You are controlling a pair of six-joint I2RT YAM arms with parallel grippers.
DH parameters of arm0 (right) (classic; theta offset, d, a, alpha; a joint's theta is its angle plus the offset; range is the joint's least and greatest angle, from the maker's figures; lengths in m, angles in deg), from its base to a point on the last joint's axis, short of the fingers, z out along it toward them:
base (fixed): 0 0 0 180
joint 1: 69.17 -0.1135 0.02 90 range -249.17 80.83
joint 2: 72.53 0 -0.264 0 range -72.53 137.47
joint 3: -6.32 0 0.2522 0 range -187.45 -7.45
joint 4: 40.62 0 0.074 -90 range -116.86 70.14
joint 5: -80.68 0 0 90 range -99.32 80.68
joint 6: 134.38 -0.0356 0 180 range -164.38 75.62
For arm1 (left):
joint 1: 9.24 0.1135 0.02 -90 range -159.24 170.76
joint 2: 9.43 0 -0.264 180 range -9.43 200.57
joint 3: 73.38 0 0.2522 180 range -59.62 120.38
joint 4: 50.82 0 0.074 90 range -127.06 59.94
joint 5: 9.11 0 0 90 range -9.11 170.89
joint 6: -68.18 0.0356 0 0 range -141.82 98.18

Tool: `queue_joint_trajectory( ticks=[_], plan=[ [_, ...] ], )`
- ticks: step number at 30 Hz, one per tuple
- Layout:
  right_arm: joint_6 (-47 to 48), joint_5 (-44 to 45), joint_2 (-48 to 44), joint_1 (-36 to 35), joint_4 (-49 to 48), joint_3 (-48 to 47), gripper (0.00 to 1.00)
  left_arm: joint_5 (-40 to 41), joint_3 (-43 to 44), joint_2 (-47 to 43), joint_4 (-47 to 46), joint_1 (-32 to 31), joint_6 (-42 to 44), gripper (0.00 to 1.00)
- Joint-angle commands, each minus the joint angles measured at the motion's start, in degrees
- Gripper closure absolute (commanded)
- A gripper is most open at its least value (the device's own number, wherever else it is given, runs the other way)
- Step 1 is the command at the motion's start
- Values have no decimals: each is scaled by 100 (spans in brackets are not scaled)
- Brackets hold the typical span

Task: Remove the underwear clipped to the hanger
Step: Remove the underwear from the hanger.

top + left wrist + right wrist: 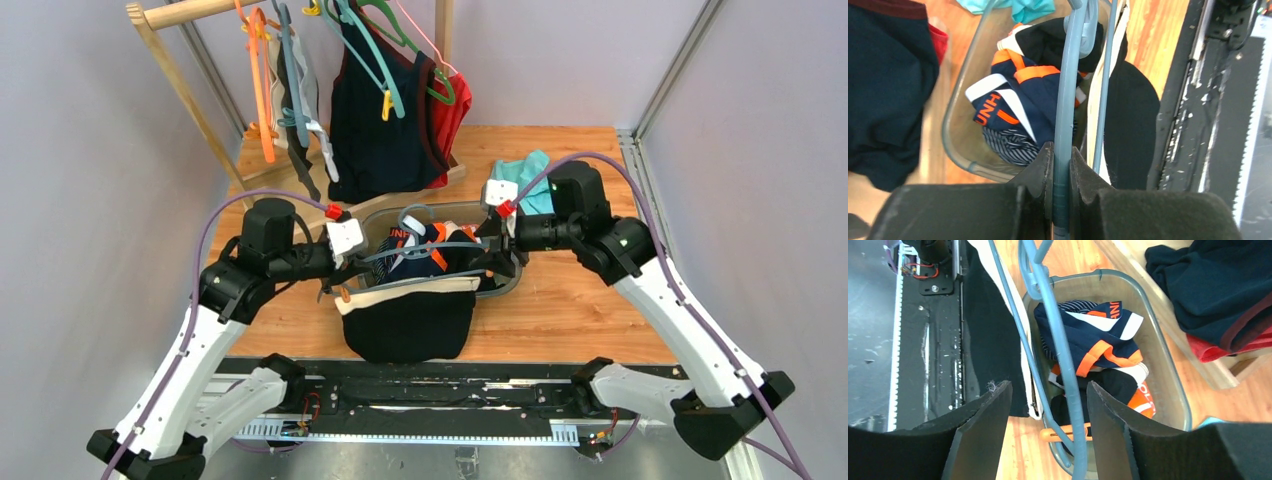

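The left gripper [1062, 152] is shut tight on the hanger [1066, 100]. The right gripper [1048, 390] is wide open around it. The hanger lies sideways between them, with the underwear [410, 325] hanging off its near side

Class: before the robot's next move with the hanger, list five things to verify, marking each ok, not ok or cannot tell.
1. Left gripper shut on the grey-blue plastic hanger: ok.
2. Right gripper open, jaws astride the hanger: ok.
3. Black briefs with beige waistband unclipped: cannot tell.
4. Clear plastic bin beneath the hanger: ok.
5. Navy-and-orange briefs inside the bin: ok.
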Motion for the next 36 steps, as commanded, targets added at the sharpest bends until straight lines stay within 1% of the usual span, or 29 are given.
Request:
queue_joint_trajectory(
  ticks=[1, 5, 9, 10, 11, 14, 15, 17, 20, 23, 24, 25, 27, 29, 31, 33, 36],
  plan=[
    [-541, -237, 341, -73, 417, -536, 42, 249, 160, -248, -26, -168, 1125, 100],
    [-478, -505, 482, -72, 540, -495, 41, 200, 121, -335, -26, -261, 1415, 100],
    [-419, -1239, 660, -76, 655, -380, 44, 63, 163, -327, -36, -345, 1463, 100],
    [-428, -1372, 698, -78, 663, -357, 47, 39, 179, -323, -39, -358, 1465, 100],
    [-428, -1468, 729, -74, 663, -330, 53, 25, 182, -326, -34, -365, 1461, 100],
    [-381, -1565, 786, -72, 659, -307, 76, 99, 158, -329, -38, -374, 1501, 100],
    [-378, -1550, 783, -73, 654, -296, 82, 132, 148, -336, -39, -375, 1495, 100],
    [-366, -1504, 795, -75, 633, -266, 91, 135, 139, -349, -39, -374, 1455, 100],
    [-269, -1381, 803, -75, 623, -214, 99, 67, 155, -385, -39, -374, 1376, 100],
    [-99, -1219, 760, -71, 632, -195, 99, 56, 148, -417, -41, -374, 1258, 100],
    [8, -1110, 719, -71, 646, -200, 99, 113, 143, -440, -77, -374, 1120, 96],
    [169, -990, 654, -64, 684, -206, 99, 189, 131, -468, -141, -374, 922, 87],
    [552, -699, 461, -44, 737, -151, 99, 340, 123, -510, -277, -370, 358, 63],
    [940, -464, 219, -14, 707, -24, 99, 417, 129, -521, -306, -366, -89, 48],
    [1369, -254, -36, -19, 723, 110, 99, 454, 130, -525, -261, -359, -442, 41],
    [1798, -63, -285, -19, 723, 223, 99, 448, 123, -520, -250, -317, -782, 37],
    [2286, 87, -600, -19, 780, 345, 99, 345, 120, -480, -289, -82, -1423, 32]
  ],
)
